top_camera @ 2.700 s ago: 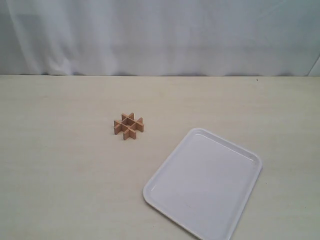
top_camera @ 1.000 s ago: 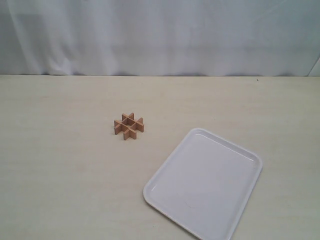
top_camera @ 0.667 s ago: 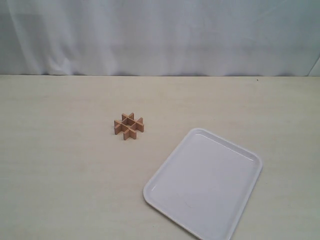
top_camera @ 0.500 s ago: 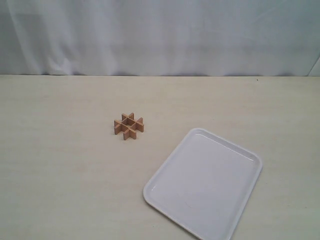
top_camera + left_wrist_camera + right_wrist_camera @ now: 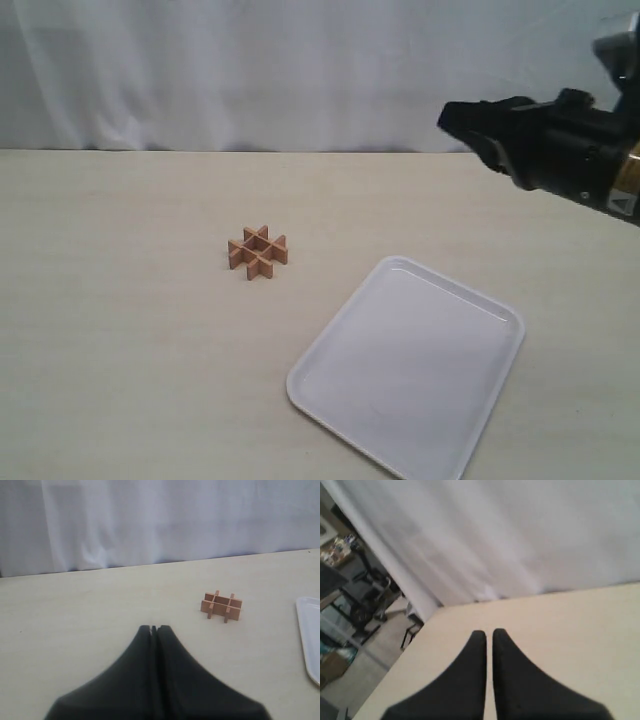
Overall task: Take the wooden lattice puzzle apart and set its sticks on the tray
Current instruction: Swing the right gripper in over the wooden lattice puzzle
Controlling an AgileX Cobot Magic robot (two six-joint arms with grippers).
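Sticks are all locked together in the wooden lattice puzzle [image 5: 257,251], a small hash-shaped grid standing whole on the table [image 5: 120,330]. It sits near the tray [image 5: 405,365] but clearly apart from it, off the tray's far left corner. No stick is lifted, slid out of its notches or lying loose. The tray is bare, with nothing inside its rim.

By that reckoning the task is at its very start. None of the four sticks is freed and none is delivered, so the whole job of pulling the grid apart and carrying each piece onto the tray is left.

The left fingers [image 5: 145,650] are pressed together with only a seam between them. They hold nothing and stay short of the puzzle [image 5: 221,606], which lies on the table ahead of them, with an edge of the tray [image 5: 308,640] further on.

The right fingers [image 5: 470,118] are raised over the table past the tray's far edge, well apart from the puzzle. In the right wrist view these fingers [image 5: 475,655] appear drawn almost together, with a thin slit between them. The view is soft, so I would not swear they touch. They carry nothing.

Neither arm touches the grid yet, and the first approach and grasp are not yet made.
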